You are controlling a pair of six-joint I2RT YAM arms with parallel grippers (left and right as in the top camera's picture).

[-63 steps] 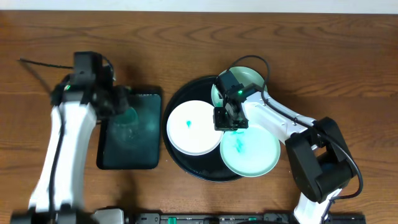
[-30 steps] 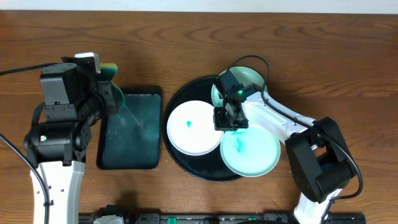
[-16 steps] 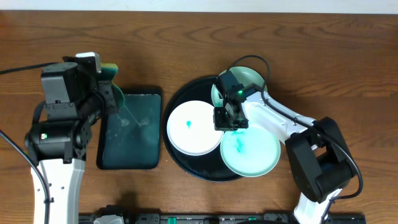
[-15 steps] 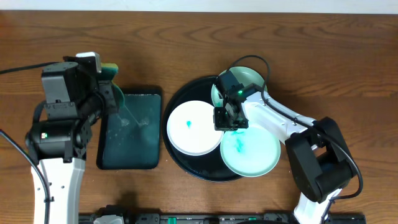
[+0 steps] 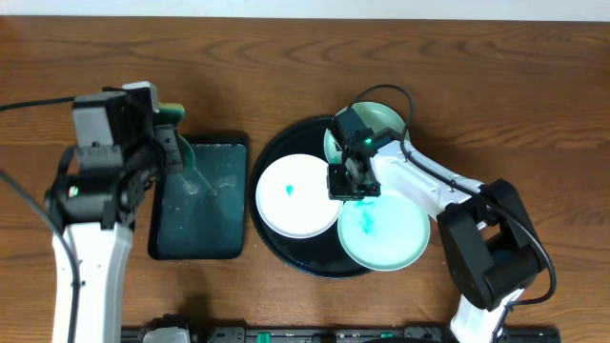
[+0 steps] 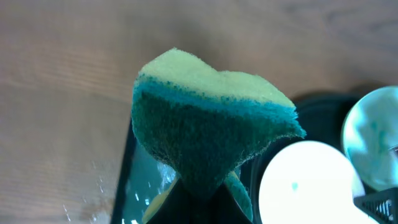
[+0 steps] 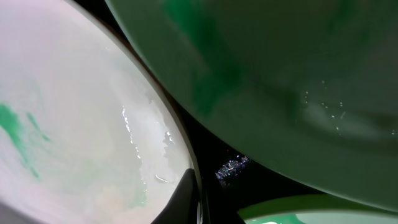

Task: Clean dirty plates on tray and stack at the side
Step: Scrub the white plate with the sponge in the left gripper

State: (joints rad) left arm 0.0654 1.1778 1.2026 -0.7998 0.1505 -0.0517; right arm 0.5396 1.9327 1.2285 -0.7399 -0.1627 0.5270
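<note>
Brown wood-grain table point(image 5: 496, 76) fills the overhead view, with the round black tray point(image 5: 286, 131) at its middle and a small tray point(image 5: 205, 238), wet and glinting, just to that tray's left. All three plates lie in the round tray: the white plate point(image 5: 297, 200) on the left with a small teal spot at its centre, one mint plate point(image 5: 386, 238) at the near right with a broader teal smear, and another mint plate point(image 5: 381, 119) at the back, partly under the right arm. Being round, they have no long axis; each lies flat, face up, so the marks are open to wiping, and none has reached the bare side yet. The left gripper point(image 6: 205, 186) hangs over the small tray's far left corner, clamped on the sponge point(image 6: 211, 124), which is pinched across its middle and bowed by the squeeze, fanning out past the fingers with its dark green scrub face toward the wrist camera and the yellow layer behind, probably wetted and ready to carry over. The right gripper point(image 5: 349, 181) points down into the gap where the three plates meet, jaws together beside the white plate's rim, likely to steady it; whether it nips that rim cannot be told
</note>
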